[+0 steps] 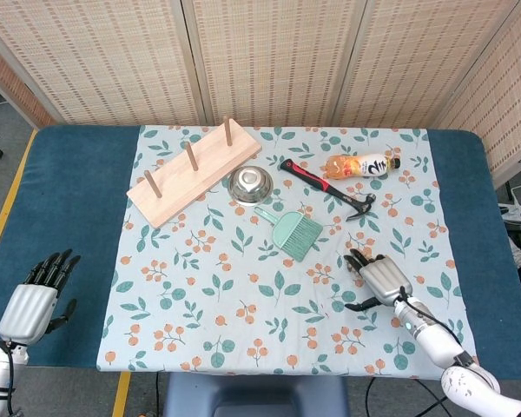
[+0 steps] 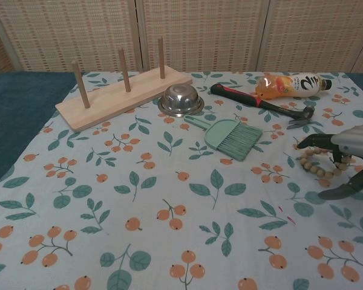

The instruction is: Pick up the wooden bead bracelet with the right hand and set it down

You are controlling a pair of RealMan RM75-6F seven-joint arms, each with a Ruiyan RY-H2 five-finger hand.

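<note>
The wooden bead bracelet [image 2: 318, 168] is a loop of pale round beads. It hangs from the dark fingers [image 2: 314, 142] of my right hand [image 2: 346, 148] near the cloth's right edge, its lowest beads close to or touching the cloth. In the head view my right hand [image 1: 381, 280] covers the bracelet. My left hand [image 1: 36, 298] hovers with fingers spread above the blue table at the front left, holding nothing.
A teal dustpan brush [image 1: 294, 232] lies just left of and beyond my right hand. Further back are a red-handled hammer [image 1: 326, 186], an orange drink bottle [image 1: 359, 165], a steel bowl [image 1: 249, 182] and a wooden peg board [image 1: 191, 173]. The floral cloth [image 1: 243, 295] covers the table's middle.
</note>
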